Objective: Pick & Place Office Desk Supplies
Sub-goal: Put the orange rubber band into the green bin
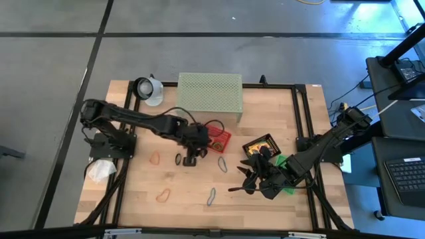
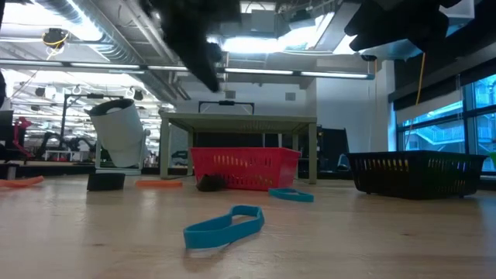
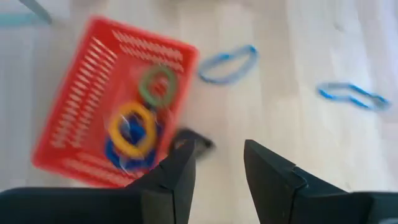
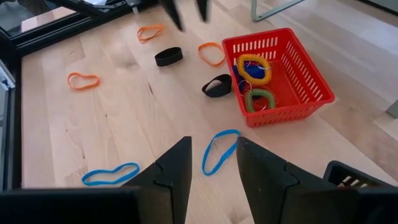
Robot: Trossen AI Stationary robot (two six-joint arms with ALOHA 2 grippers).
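Left tool, fingers spread, empty, hovers beside the small red plastic basket. Black elastic loop on the bench: light, floppy; pinch one strand.

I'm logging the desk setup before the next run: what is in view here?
orange loops: three, orange, flat on the table
black loops: two, black, one against the red basket
blue loops: two, blue, table's near side
coiled loops: at least three, yellow, green and blue, inside the red basket
red basket: one, red, mid-table
black basket: one, black, right of the red basket
shelf: one, pale green, table's far edge
white wad: one, white, by the left arm's base
left gripper: open, above a black loop beside the red basket
right gripper: open, empty, near the black basket
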